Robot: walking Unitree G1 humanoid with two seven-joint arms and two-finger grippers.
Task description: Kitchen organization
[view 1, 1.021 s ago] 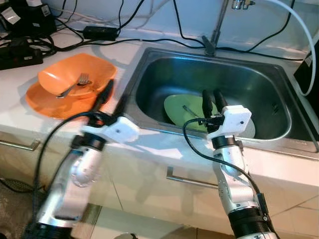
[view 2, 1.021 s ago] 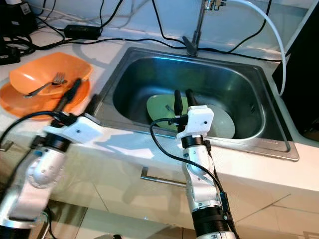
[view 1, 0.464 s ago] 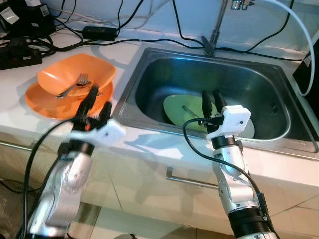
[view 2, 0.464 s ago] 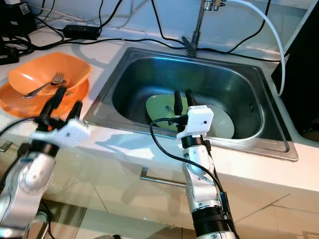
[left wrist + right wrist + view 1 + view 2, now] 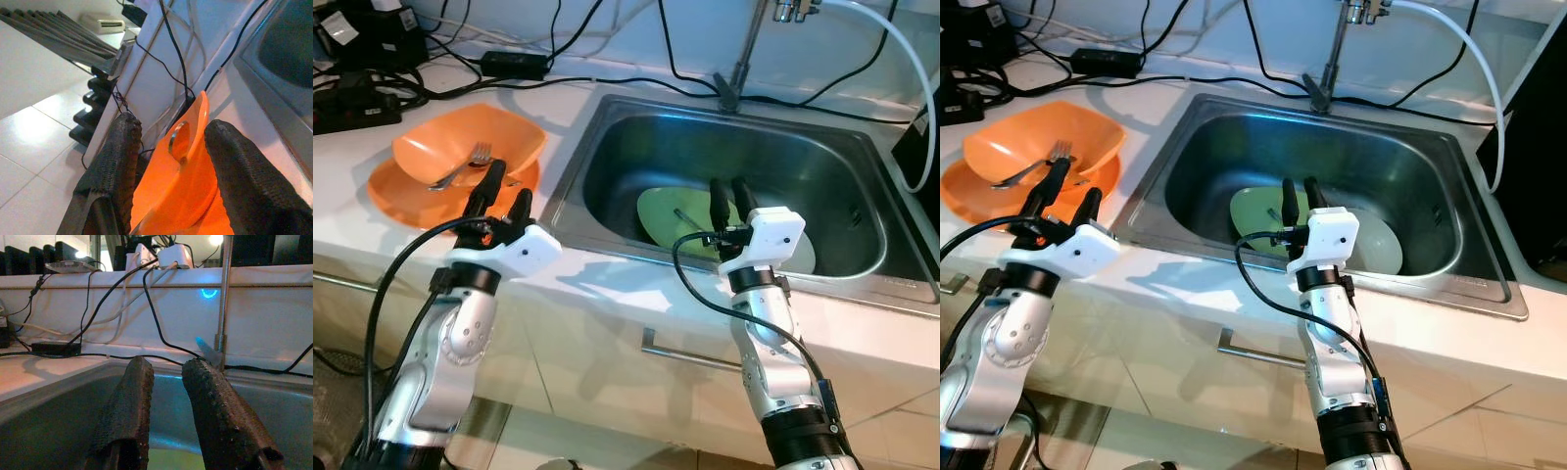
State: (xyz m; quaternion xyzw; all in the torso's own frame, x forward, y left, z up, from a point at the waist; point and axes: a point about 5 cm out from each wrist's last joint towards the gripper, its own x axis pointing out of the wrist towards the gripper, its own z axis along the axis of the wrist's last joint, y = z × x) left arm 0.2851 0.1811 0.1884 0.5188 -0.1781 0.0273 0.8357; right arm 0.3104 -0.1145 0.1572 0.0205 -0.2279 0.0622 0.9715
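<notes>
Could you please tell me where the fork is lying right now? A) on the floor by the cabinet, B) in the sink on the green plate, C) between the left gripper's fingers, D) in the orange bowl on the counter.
D: the fork rests inside the orange bowl, which sits on the orange plate on the counter left of the sink; the left gripper is open just short of it.

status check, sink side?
Left gripper open at orange bowl, fork inside. Right gripper open above green plate in sink. Nothing in the way.
</notes>
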